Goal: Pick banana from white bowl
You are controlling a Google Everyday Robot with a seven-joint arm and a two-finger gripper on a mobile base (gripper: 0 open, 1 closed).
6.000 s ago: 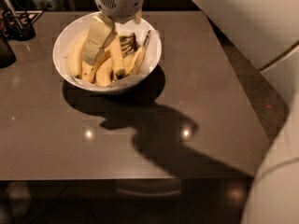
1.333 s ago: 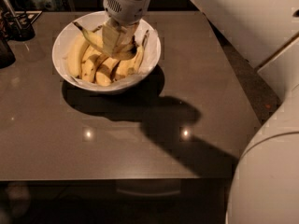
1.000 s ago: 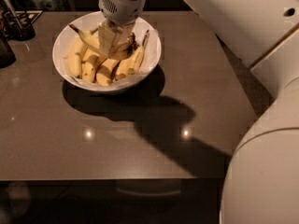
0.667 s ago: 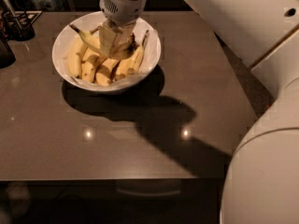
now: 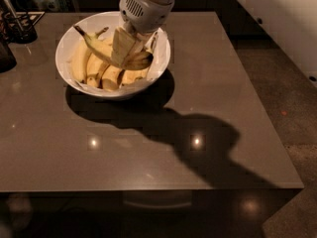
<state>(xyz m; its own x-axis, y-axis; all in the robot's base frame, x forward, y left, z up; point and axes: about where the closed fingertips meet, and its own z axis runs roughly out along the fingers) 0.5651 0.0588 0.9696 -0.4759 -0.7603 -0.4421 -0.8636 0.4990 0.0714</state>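
Observation:
The white bowl (image 5: 66, 42) stands at the back left of the dark table and holds several yellow bananas (image 5: 101, 74). My gripper (image 5: 124, 47) reaches down over the middle of the bowl from the white wrist above it. It is shut on the banana (image 5: 97, 44), a slim one lying tilted across the others. Its long dark stem points up and left, and its dark end lies to the right near the bowl's rim. The banana's middle is hidden by my fingers (image 5: 120, 43).
A dark holder with utensils (image 5: 20, 26) stands at the back left corner, with a dark object (image 5: 5, 56) at the left edge. The arm's shadow falls across the grey table top (image 5: 208, 108). Floor (image 5: 287, 98) lies past the table's right edge.
The gripper has closed on the slim banana and tipped it slightly up off the pile. The arm's white body has swung up to the top right of the view.

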